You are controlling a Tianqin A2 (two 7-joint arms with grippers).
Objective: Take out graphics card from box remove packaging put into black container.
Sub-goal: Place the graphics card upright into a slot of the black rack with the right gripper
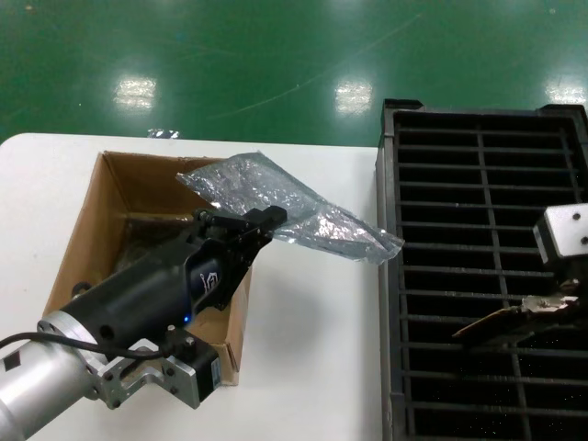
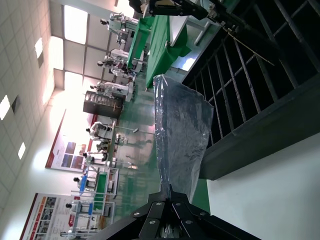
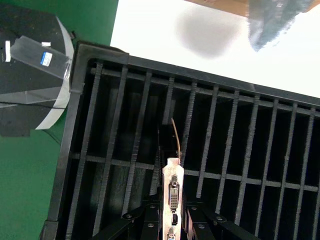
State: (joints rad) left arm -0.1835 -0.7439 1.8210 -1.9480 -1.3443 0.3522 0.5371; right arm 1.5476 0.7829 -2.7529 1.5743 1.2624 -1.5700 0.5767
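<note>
Over the box: the left gripper (image 1: 262, 223) is pinched shut on one end of the bag (image 1: 294, 209), holding it in the air above the cardboard box (image 1: 92, 216) and the white table (image 1: 312, 367).
Bag: empty by the look of it, crinkly and see-through, sagging toward the tray; in the left wrist view the bag (image 2: 180, 135) fans out from the fingers. I judge it nearly weightless, limp and slippery, so a pinch at the edge is enough, though it will flap and may cling when let go.
Over the tray: the right gripper (image 1: 551, 306) is clamped on the graphics card (image 1: 501, 323), which hangs over the black tray (image 1: 390, 276).
Card: held at its silver bracket end, edge-on above a slot; the right wrist view shows the bracket (image 3: 172, 195) between the fingers and the thin board running away over the ribs (image 3: 210, 150).
Handling: stiff, light but fragile; I would keep the hold at the metal bracket or bare edges, never on the parts, and keep it square to the slot.
</note>
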